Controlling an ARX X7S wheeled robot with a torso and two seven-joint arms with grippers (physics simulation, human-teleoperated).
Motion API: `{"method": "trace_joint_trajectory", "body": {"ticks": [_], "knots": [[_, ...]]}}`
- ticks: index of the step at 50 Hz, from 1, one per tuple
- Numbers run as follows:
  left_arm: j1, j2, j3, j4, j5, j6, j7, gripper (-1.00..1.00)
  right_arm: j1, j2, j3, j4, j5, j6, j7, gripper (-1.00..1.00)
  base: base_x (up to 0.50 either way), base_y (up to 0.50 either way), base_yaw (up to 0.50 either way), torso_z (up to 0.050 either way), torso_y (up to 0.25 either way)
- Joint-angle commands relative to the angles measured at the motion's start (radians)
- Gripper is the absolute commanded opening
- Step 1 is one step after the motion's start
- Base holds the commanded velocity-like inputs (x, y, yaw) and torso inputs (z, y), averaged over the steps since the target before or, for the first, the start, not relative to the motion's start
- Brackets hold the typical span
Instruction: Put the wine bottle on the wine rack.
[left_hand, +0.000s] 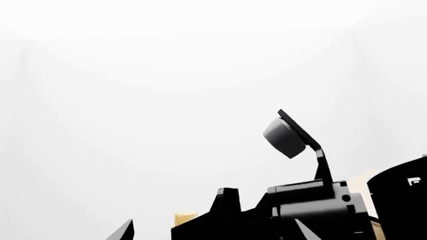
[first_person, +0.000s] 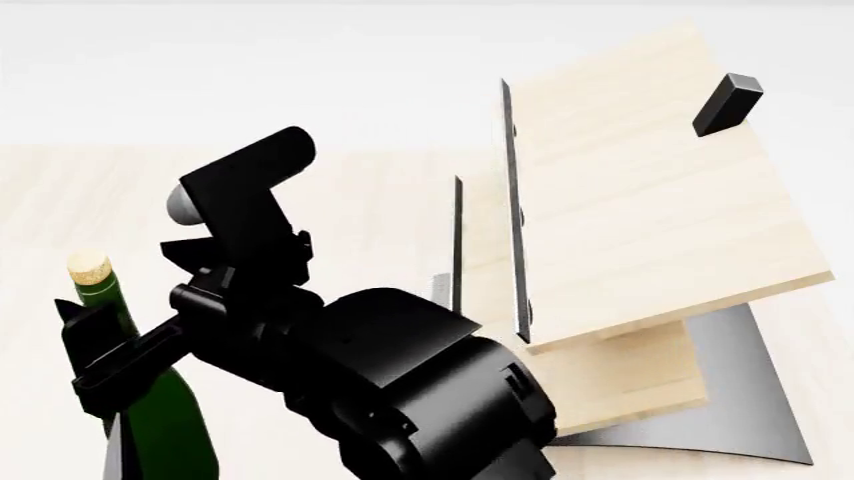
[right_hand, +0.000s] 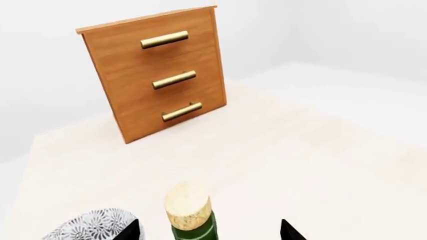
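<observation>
The wine bottle (first_person: 167, 430) stands upright at the left of the head view, dark green with a pale cork (first_person: 90, 265). My right gripper (first_person: 96, 350) reaches across to its neck. In the right wrist view the neck and cork (right_hand: 189, 205) sit between the right gripper's (right_hand: 210, 232) wide-apart fingertips, nearer one of them and touching neither. My left gripper (left_hand: 213, 232) shows only two spread black fingertips, with the right arm's black body and the cork (left_hand: 185, 218) beyond them. The wine rack (first_person: 641, 200), tilted pale boards with a black peg (first_person: 727, 100), stands to the right of the bottle.
A brown wooden drawer cabinet (right_hand: 157, 75) with brass handles stands beyond the bottle on the pale tabletop (right_hand: 300, 150). A grey-and-white patterned object (right_hand: 87, 227) lies beside the bottle. The rack's curved grey base (first_person: 747, 400) spreads toward me. White walls surround the scene.
</observation>
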Motion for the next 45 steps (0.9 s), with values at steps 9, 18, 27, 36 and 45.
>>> {"method": "trace_joint_trajectory", "body": {"ticks": [9, 18, 27, 36, 45], "knots": [[-0.003, -0.006, -0.001, -0.006, -0.012, 0.004, -0.005, 1.00, 0.073, -0.008, -0.263, 0.223, 0.198, -0.357, 0.040, 1.00, 0.00, 0.00, 0.00, 0.000, 0.000], [-0.002, -0.008, 0.003, -0.006, -0.013, 0.004, -0.007, 1.00, 0.136, -0.009, -0.480, 0.315, 0.394, -0.527, 0.072, 1.00, 0.00, 0.00, 0.00, 0.000, 0.000], [-0.004, -0.011, 0.003, -0.008, -0.018, 0.008, -0.009, 1.00, 0.186, -0.008, -0.685, 0.347, 0.549, -0.652, 0.092, 1.00, 0.00, 0.00, 0.00, 0.000, 0.000], [-0.007, -0.011, 0.006, -0.010, -0.018, 0.007, -0.010, 1.00, 0.196, 0.003, -0.730, 0.325, 0.586, -0.684, 0.110, -1.00, 0.00, 0.00, 0.00, 0.000, 0.000], [-0.007, -0.013, 0.008, -0.008, -0.016, 0.005, -0.014, 1.00, 0.198, 0.027, -0.734, 0.277, 0.588, -0.686, 0.135, -1.00, 0.00, 0.00, 0.00, 0.000, 0.000]]}}
